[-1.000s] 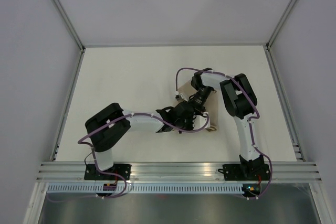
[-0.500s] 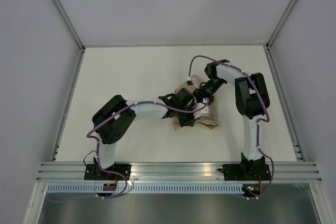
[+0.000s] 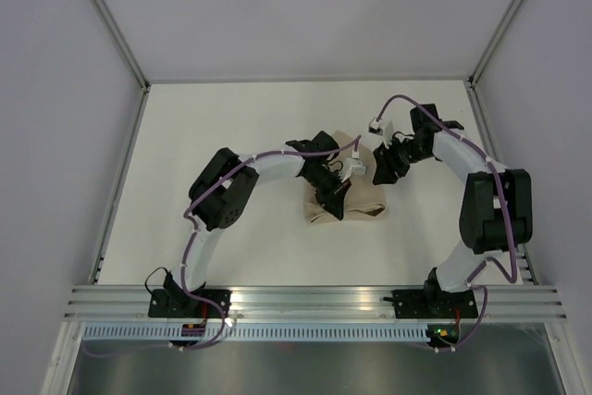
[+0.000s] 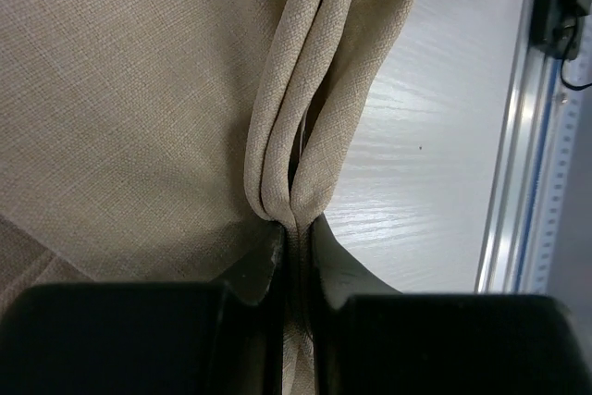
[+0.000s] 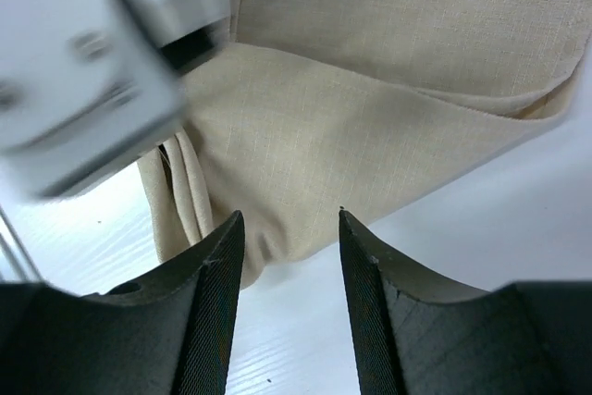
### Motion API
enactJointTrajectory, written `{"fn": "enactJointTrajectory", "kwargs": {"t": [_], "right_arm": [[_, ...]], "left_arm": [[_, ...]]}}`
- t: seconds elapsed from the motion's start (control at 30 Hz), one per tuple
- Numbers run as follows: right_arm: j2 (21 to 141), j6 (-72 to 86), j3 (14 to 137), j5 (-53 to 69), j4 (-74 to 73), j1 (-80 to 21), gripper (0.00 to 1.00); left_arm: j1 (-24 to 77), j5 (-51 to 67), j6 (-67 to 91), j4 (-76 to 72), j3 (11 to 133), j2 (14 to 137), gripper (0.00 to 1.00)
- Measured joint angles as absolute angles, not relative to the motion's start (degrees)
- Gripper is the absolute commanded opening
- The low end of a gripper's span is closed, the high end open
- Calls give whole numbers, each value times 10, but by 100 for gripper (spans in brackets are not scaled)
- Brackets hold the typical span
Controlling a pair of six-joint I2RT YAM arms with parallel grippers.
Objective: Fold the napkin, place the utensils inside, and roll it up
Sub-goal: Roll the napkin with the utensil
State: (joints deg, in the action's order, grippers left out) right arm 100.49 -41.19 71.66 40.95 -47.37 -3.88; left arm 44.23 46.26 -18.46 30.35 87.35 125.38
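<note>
The tan napkin (image 3: 363, 204) lies folded in the middle of the table. My left gripper (image 3: 333, 197) is down on its left part. In the left wrist view the gripper (image 4: 296, 230) is shut on a bunched, doubled edge of the napkin (image 4: 139, 90), and the folds run up from the jaws. My right gripper (image 3: 380, 167) hangs just right of the cloth, off it. Its fingers stand open (image 5: 289, 225) over bare table, with the napkin (image 5: 370, 127) lying just beyond the tips. The utensils are hidden.
A white block (image 5: 88, 104) on the left arm's wrist juts into the right wrist view, close above the cloth. An aluminium rail (image 3: 314, 301) runs along the near table edge, also seen as the rail (image 4: 518, 182) at the right. Grey walls enclose the table.
My right gripper has opened, let go of the napkin and swung back to the right. The left gripper has barely moved, still pinching the cloth, and the napkin now lies flatter.
</note>
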Motion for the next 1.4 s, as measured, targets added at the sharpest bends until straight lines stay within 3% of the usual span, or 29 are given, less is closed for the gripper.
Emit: {"fn": "enactJointTrajectory", "kwargs": {"t": [0.33,0.63,1.1,1.33,1.4], "right_arm": [[821,-444,497,374,-298,-67,52],[672,-484,347,321,-188,-197,56],[702,-536,291,219,-87,-343,63],[748,-559,285,182,-44,-361,63],[755,-564,285,177,-29,-363,59]], "left_arm": [[411,557,-149,396,964,1335,2],[403,594,-141,449,1007,1374,2],[399,620,-134,489,1039,1402,2],[398,623,-134,501,1048,1410,2],[398,623,-134,504,1050,1410,2]]}}
